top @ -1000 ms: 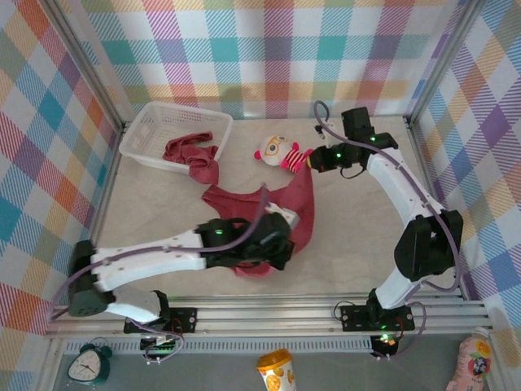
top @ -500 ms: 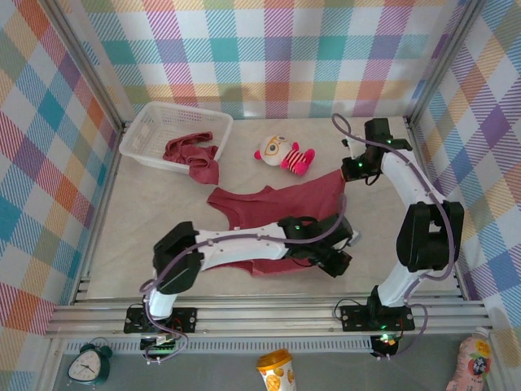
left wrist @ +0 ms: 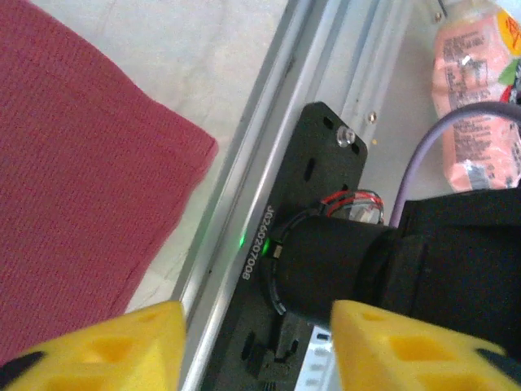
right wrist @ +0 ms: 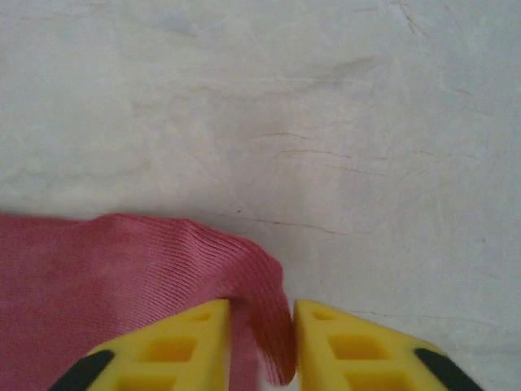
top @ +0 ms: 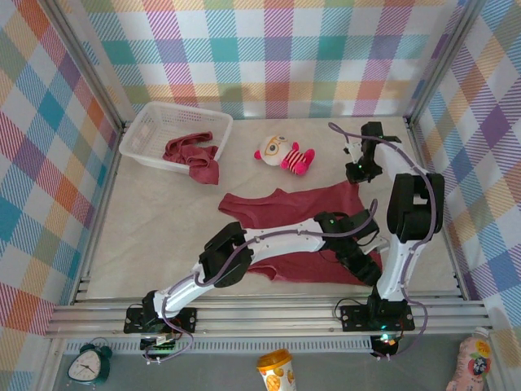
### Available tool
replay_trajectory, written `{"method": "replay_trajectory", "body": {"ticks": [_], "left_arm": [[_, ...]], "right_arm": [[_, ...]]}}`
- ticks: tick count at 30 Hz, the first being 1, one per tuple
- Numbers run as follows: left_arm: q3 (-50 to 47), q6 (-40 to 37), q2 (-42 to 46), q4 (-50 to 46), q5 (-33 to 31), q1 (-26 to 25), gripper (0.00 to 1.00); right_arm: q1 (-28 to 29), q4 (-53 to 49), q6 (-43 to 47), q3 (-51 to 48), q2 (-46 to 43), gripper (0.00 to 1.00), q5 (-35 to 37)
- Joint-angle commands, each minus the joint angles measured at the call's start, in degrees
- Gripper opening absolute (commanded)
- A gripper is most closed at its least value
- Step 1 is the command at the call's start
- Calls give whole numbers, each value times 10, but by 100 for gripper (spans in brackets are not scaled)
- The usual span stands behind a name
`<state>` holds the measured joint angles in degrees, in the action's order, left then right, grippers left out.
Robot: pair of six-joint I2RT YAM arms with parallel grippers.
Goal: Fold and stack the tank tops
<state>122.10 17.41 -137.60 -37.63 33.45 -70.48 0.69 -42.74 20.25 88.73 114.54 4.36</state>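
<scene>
Since the earlier frames, the left arm has swung from 7 o'clock across to 4 o'clock, and the tank top (top: 285, 213) now lies wider and flatter at the centre of the tabletop (top: 155, 236). The left fingers (top: 364, 265) are spread wide and hold nothing, at the garment's 4 o'clock corner, near the right arm's base. The right fingers (top: 356, 177) are at the garment's 2 o'clock corner. They are narrowly parted, with a fold of that corner standing between them; a firm pinch cannot be confirmed. The second tank top (top: 191, 155) lies bunched in the white basket (top: 151, 129) at 10 o'clock, spilling over its near rim. A plush doll (top: 283, 155) lies at 12 o'clock, apart from the garment.
</scene>
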Motion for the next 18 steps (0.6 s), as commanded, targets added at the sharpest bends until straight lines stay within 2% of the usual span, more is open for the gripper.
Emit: {"method": "replay_trajectory", "body": {"ticks": [1, 2, 5, 7, 10, 14, 18], "left_arm": [[25, -7, 13, -41, 51, 7, 67], [22, -7, 20, -52, 51, 10, 69], [-23, -2, 61, -72, 38, 32, 76], [-80, 0, 109, -76, 13, 54, 83], [-177, 8, 194, -74, -30, 88, 88], [-282, 2, 298, -109, -115, 132, 92], [-400, 24, 378, -131, -189, 180, 90]], "right_arm": [[-4, -12, -6, 30, -1, 37, 33], [-7, -16, -14, 31, -6, 40, 28], [-25, -5, -79, 10, -51, 47, -67], [-33, 3, -122, -17, -85, 50, -127], [-32, 0, -184, -62, -129, 55, -207], [-24, 49, -265, -154, -197, 57, -300], [11, 82, -334, -236, -263, 59, -344]]}}
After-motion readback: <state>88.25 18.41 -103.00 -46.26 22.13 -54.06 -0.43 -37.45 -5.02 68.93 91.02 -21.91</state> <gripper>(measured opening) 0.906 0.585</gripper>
